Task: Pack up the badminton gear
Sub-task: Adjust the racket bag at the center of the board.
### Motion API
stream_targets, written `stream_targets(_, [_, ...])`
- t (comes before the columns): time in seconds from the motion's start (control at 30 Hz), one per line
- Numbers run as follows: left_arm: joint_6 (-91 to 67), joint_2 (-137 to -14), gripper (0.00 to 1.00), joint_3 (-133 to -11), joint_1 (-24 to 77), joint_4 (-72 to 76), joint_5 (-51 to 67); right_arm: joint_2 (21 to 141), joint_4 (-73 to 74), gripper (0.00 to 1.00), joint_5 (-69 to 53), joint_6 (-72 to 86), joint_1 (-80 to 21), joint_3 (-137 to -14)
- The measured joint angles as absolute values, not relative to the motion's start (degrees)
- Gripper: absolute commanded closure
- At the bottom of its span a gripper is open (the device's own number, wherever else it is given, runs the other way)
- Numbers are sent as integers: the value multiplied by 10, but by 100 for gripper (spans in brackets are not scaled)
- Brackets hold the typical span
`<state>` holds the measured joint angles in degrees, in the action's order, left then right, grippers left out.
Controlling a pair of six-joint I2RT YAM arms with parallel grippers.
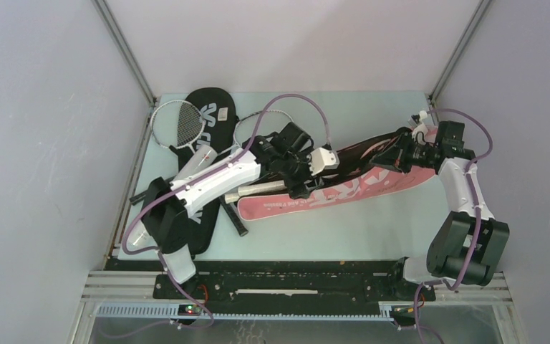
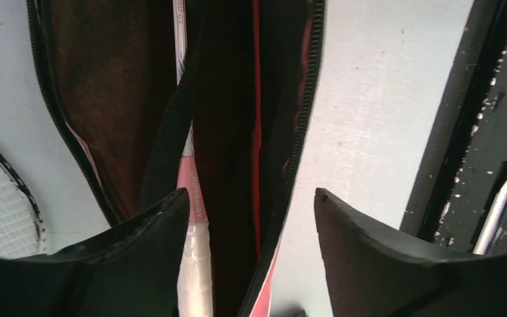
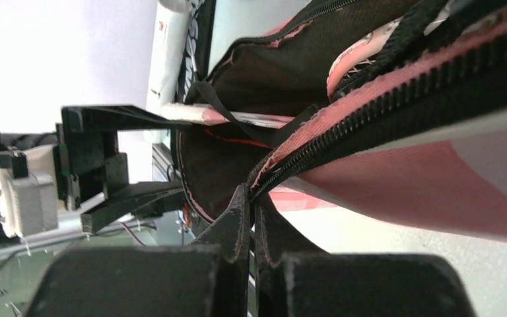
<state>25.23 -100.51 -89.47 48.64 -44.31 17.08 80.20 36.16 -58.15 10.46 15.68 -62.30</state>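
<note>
Right gripper clamped on pink cover zipper edge — left gripper jaws apart, holding nothing, above racket shaft.

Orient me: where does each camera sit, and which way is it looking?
Top external: above and behind, looking down on the table; left arm and right arm show.
Left wrist: looks down past the open left gripper into the unzipped pink cover, racket handle inside.
Right wrist: looks sideways along the cover's zip edge, pinched by the right gripper, toward the left gripper.
Shared: both wrist views show the cover's lining.
</note>
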Motion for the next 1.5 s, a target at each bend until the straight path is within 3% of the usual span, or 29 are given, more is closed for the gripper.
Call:
stream_targets(0.13, [261,-984,14,-875,483,-443,186,799,378,100,-612,51,172,-600])
stream_targets(0.33, [280,-948,12,-868,467,-448,189,799,402,100,-644,-10,188,-593])
stream_targets(0.67, [300,-933,28,-863,411,-472,189,801,445,100,-675,-91,208,-592])
stream_targets(1.1, [318,-1044,47,-905,379,-544,207,813,496,100,-699,-154,233,-592])
stream_targets(1.5, [325,-1089,49,-966,339,-601,281,817,505,100,-700,-164,235,-592])
